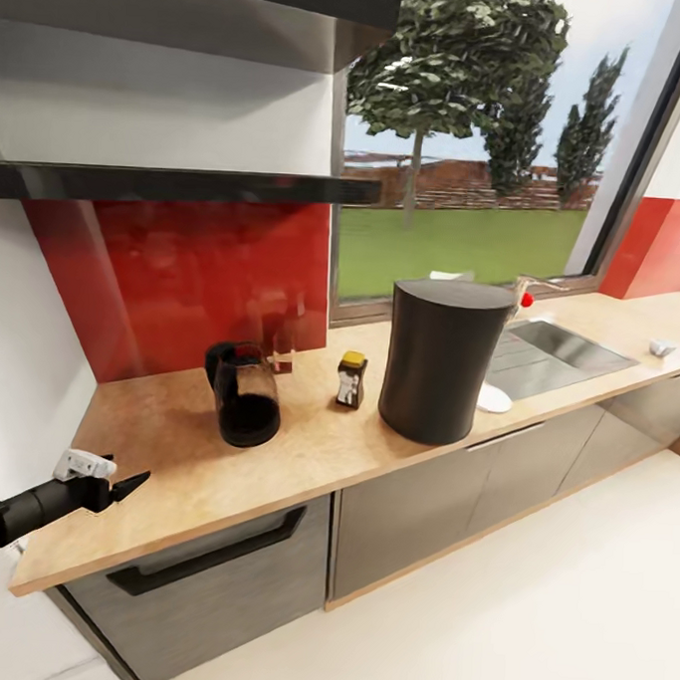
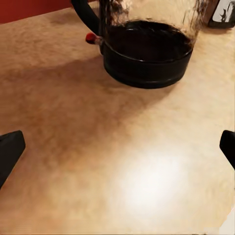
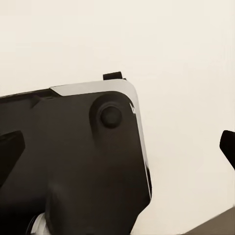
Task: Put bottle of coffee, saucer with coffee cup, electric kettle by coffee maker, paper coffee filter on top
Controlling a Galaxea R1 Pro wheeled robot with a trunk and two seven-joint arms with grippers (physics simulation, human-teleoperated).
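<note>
The tall dark grey coffee maker (image 1: 442, 360) stands on the tan countertop (image 1: 174, 471). A thin white piece, likely the paper coffee filter (image 1: 451, 276), shows at the far rim of its top. Left of it stands the small bottle of coffee (image 1: 352, 379), and further left the smoky-glass electric kettle (image 1: 245, 395) (image 2: 147, 49). The white saucer (image 1: 493, 398) peeks out at the machine's right foot. The coffee cup is hidden or too small to tell. My left gripper (image 1: 123, 486) (image 2: 117, 147) hovers open over the counter's near left, short of the kettle. My right gripper (image 3: 117, 147) is open, facing my own dark body.
The thin kitchen shelf (image 1: 179, 184) hangs bare above a red backsplash, under a thicker slab (image 1: 247, 16). A sink (image 1: 554, 351) with a tap (image 1: 527, 298) lies right of the coffee maker. A small whitish object (image 1: 663, 347) sits at the counter's far right.
</note>
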